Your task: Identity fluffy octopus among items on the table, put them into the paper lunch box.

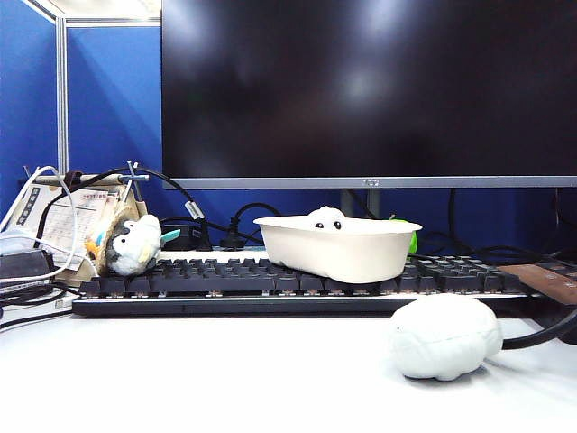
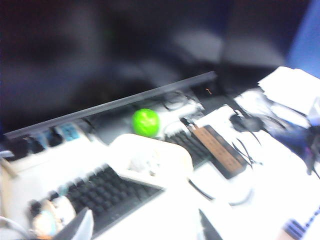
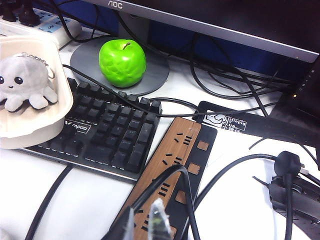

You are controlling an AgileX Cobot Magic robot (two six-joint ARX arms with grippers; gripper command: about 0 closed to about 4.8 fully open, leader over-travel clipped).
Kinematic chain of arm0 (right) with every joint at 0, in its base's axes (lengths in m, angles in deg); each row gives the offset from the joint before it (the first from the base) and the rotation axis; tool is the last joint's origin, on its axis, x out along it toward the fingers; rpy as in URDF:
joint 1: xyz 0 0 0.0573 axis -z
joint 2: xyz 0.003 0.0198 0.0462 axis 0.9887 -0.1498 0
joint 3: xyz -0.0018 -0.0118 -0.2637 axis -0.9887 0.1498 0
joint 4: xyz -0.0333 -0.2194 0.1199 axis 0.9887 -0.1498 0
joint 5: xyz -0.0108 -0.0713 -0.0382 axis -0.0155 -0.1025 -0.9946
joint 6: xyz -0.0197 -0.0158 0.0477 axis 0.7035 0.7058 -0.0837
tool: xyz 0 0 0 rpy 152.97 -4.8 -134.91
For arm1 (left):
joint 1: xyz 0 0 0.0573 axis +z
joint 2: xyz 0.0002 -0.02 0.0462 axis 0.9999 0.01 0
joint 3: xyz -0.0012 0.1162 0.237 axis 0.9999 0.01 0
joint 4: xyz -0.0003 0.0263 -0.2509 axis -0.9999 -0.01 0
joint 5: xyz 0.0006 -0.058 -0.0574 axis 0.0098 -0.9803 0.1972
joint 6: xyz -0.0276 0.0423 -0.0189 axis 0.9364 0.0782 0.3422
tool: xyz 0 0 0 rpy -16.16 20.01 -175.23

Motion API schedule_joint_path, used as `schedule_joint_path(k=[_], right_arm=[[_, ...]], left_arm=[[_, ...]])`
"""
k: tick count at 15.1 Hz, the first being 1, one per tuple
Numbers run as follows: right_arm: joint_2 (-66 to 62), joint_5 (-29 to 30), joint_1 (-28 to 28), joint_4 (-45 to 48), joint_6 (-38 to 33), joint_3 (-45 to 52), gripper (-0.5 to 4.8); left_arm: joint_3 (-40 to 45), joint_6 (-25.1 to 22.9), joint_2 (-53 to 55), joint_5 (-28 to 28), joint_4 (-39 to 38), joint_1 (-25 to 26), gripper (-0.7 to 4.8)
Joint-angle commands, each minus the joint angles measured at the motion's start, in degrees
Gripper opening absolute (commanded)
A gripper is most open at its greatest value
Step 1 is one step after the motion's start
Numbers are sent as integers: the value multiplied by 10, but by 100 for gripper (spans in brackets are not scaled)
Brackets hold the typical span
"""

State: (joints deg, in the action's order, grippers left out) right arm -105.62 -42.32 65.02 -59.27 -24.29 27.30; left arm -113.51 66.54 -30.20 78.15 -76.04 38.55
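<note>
The octopus (image 1: pixel 326 219) is a small pale plush with a round head, two black bead eyes and short stubby tentacles; a bead chain with a ring is attached at the top of its head, as seen in the right wrist view (image 3: pixel 22 82). It sits inside the lunch box (image 1: pixel 338 245), an off-white paper tray with a flared rim. From the front only the top of its head and its eyes clear the rim.

Left to right across the table (image 1: pixel 225 379): a grey-and-white plush (image 1: pixel 133 245) leans against clutter at the far left. The keyboard (image 1: pixel 207 281) spans most of the width. The box rests on top of its keys, right of centre, long axis running left-right. An eyeless white plush lump (image 1: pixel 444 336) lies on the table in front of the keyboard's right end. A green apple (image 3: pixel 122 62) stands on the monitor base behind the box. A wood-faced power strip (image 3: pixel 172 170) with cables lies right of the keyboard.

The table in front of the keyboard is bare from the left edge to the lump.

The octopus sits upright, facing the front of the table.

The left gripper (image 2: pixel 82 227) is blurred, high over the table; its finger spread cannot be told. The right gripper (image 3: pixel 145 225) hovers over the power strip, fingertips narrowly apart, holding nothing.
</note>
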Motion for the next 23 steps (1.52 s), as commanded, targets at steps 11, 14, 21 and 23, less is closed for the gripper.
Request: schedule_joint_path(k=[11,14,21,23], right_arm=[[0,1,0,6,-2,-2,53],[0,1,0,6,-2,-2,53],[0,1,0,6,-2,-2,53],[0,1,0,6,-2,-2,53]], left_arm=[[323,27,-229,-24,215,-1,268],[410,27,-229,-24,289,-1,268],[517,26,-229,-19,412,-1,268],[519,25,-229,-18,412,-1,268]])
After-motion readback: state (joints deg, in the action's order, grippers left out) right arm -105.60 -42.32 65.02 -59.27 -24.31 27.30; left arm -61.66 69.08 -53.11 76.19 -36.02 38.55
